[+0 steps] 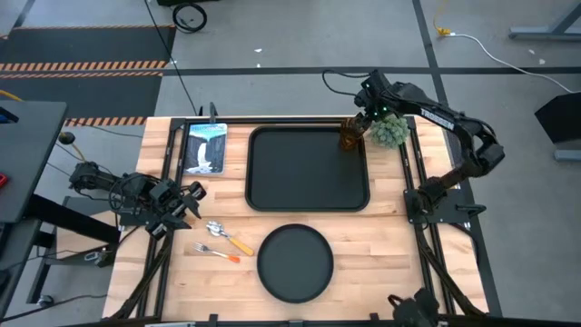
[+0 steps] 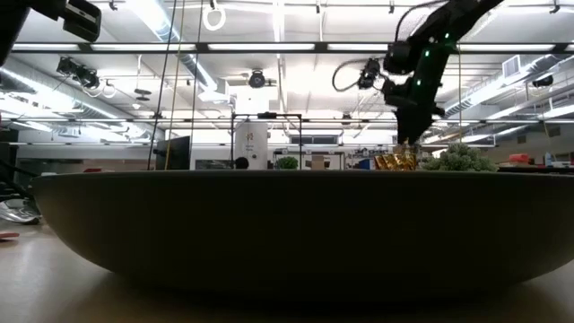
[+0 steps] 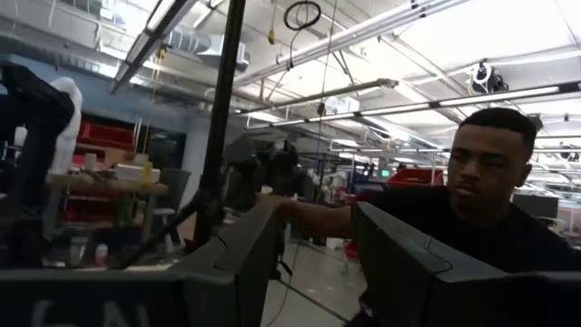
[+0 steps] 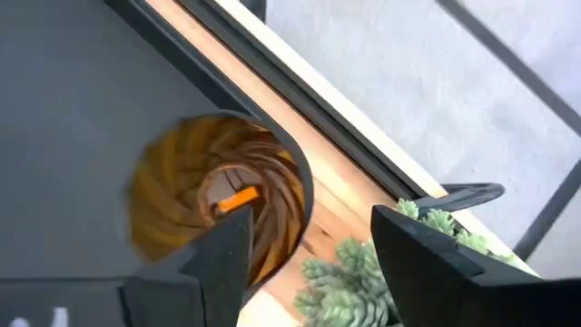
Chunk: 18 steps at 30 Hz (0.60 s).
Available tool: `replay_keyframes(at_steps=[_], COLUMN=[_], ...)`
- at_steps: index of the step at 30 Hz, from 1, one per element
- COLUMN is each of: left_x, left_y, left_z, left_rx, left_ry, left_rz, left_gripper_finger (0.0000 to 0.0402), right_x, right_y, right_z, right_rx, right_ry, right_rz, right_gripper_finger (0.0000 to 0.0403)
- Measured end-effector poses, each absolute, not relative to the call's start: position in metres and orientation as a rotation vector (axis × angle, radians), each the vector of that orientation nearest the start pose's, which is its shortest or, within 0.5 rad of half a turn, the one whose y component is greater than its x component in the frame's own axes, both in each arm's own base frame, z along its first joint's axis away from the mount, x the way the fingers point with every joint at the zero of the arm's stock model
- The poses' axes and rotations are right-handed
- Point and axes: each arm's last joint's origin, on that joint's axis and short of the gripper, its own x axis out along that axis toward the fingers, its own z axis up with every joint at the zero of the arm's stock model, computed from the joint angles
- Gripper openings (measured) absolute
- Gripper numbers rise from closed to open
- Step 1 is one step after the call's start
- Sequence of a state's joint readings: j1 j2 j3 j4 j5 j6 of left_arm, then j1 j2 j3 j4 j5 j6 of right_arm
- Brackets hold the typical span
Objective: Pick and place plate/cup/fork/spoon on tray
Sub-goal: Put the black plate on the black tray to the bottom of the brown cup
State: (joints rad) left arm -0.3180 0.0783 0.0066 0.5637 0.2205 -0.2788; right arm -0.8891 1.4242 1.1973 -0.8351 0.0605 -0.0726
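The black tray [image 1: 309,195] lies mid-table. The amber cup [image 1: 349,138] stands upright in the tray's far right corner, next to the green plant [image 1: 391,133]. My right gripper [image 1: 362,123] hangs open just above the cup. In the right wrist view one finger [image 4: 225,250] is over the cup's mouth [image 4: 218,204] and the other [image 4: 436,263] is outside its wall, over the plant. The round black plate [image 1: 293,263] lies near the near edge. The spoon [image 1: 229,238] and fork [image 1: 218,252] lie left of it. My left gripper [image 1: 192,202] is open and empty at the table's left. My right gripper comes at the cup from above, pointing down, with the cup's wall on the plant side [image 4: 304,195] between its two fingers. I cannot tell whether either finger touches the cup. The cup stands on the tray.
A blue-and-white picture card [image 1: 204,148] lies left of the tray. The plate's rim [image 2: 269,224] fills the foreground of the low view. Bare wood shows around the plate and near the cutlery. A person [image 3: 481,209] shows in the room beyond, in the left wrist view.
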Motion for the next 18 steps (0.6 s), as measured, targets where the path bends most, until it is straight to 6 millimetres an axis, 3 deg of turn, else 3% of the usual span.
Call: replay_keyframes(at_steps=[4, 9, 13, 18], left_x=[0.084, 0.086, 0.087, 0.087], left_y=[-0.034, -0.035, -0.035, -0.035], left_z=[0.211, 0.206, 0.203, 0.203], left_rx=[-0.348, -0.368, -0.369, -0.369], left_ry=[-0.397, -0.335, -0.296, -0.297], left_rz=[-0.607, -0.603, -0.598, -0.599], left_gripper_finger=[0.0162, 0.0162, 0.0162, 0.0162], right_x=[0.179, 0.191, 0.207, 0.228], right_y=[-0.190, -0.142, -0.103, -0.060], right_z=[0.309, 0.334, 0.339, 0.330], right_rx=[0.348, 0.389, 0.429, 0.457], right_ry=[0.929, 0.782, 0.757, 0.796], right_rz=[-0.787, -0.617, -0.484, -0.427], right_gripper_finger=[0.0231, 0.0229, 0.0228, 0.0228])
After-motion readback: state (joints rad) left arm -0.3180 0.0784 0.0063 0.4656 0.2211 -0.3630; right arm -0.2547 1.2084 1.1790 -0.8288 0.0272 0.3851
